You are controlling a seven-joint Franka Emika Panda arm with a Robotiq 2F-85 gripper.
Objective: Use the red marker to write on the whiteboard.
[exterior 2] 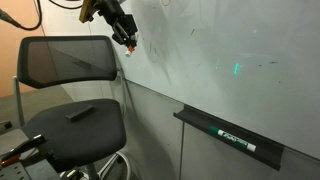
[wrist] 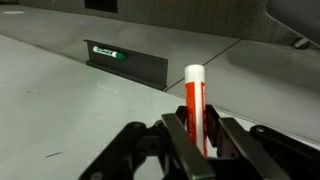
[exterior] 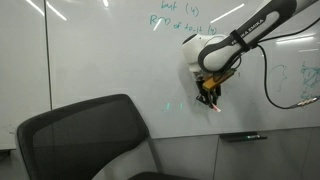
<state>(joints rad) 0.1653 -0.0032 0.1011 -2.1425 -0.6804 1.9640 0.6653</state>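
Observation:
The red marker [wrist: 196,105], red with a pale end, stands clamped between my gripper's [wrist: 195,140] two dark fingers in the wrist view. In an exterior view my gripper [exterior: 210,97] hangs close in front of the whiteboard [exterior: 110,45], the marker's tip [exterior: 217,107] pointing down at the board. In an exterior view the gripper [exterior 2: 126,35] holds the marker [exterior 2: 131,45] at the whiteboard [exterior 2: 230,50]. Whether the tip touches the board I cannot tell.
A black office chair [exterior: 85,140] [exterior 2: 70,95] stands before the board. A narrow ledge [exterior 2: 225,135] [wrist: 125,62] holds a white marker with a green label [exterior 2: 235,138] [wrist: 105,52]. Faint green writing [exterior: 185,18] marks the board. A black cable [exterior: 270,85] hangs from the arm.

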